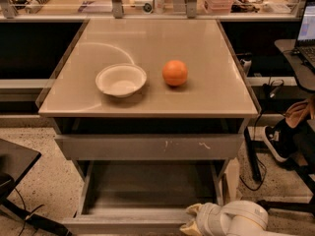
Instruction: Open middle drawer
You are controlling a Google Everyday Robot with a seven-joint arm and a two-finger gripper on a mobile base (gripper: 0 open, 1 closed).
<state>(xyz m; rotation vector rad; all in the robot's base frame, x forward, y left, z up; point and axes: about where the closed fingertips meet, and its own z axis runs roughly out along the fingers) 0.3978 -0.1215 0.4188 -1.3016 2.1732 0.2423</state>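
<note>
The middle drawer [129,223] is pulled far out below the taller grey front with white scuff marks [147,147]. Its empty grey inside [147,186] shows, and its plain front runs along the bottom edge of the camera view. My gripper [193,221], on a white wrist [241,221], is at the right part of the drawer's front edge, touching or just above it. The lowest front is out of view.
A white bowl [121,79] and an orange [175,73] sit on the beige tabletop [206,87]. A desk with a laptop [306,33], cables and a person's shoe [273,142] are at the right. A dark object [15,166] stands at the lower left.
</note>
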